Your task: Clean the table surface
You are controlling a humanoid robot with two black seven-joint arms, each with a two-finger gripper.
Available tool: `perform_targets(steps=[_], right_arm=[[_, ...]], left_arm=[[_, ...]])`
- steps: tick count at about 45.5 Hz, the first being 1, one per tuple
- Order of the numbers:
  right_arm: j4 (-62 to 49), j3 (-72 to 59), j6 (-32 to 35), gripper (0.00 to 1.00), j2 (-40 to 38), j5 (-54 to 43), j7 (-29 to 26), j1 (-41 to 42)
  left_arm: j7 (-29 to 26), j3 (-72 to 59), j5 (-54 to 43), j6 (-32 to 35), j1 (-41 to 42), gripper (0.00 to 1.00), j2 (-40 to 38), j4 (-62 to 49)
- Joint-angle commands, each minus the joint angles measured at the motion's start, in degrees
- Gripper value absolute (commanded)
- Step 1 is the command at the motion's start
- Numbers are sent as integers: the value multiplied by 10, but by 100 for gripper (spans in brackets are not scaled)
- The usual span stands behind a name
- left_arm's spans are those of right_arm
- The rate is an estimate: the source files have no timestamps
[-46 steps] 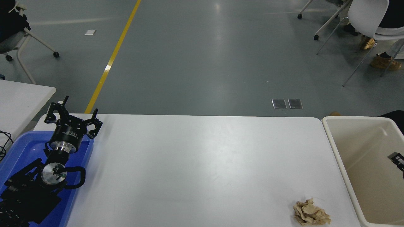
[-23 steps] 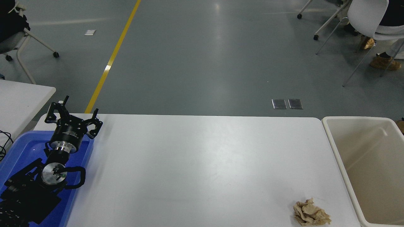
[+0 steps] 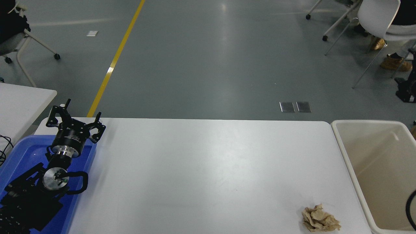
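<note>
One wad: crumpled tan paper (image 3: 320, 220) is lying on the table (image 3: 208, 169), near right corner, beside your beige bin (image 3: 377, 172).
Left gripper (image 3: 75, 121): you're parking it over the blue tray (image 3: 19, 156), fingers spread.
Right gripper: only part of it and a cable are showing.

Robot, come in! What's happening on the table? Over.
Left tool open, parked over blue bin. Right tool partly in view. Table holds crumpled paper.
</note>
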Motion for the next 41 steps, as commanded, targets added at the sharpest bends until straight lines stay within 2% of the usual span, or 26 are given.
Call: perform_targets(steps=[1,14,21,41], right_arm=[[105,130,1,98,18,0,4,-17],[120,207,5,98,85,2,24,-74],[175,274,9,98,129,2,28,-143],[172,348,15,98,201,1,58,-213]], left_arm=[[0,0,0,0,0,100,0,1],[0,0,0,0,0,100,0,1],[0,0,0,0,0,100,0,1],[0,0,0,0,0,100,0,0]])
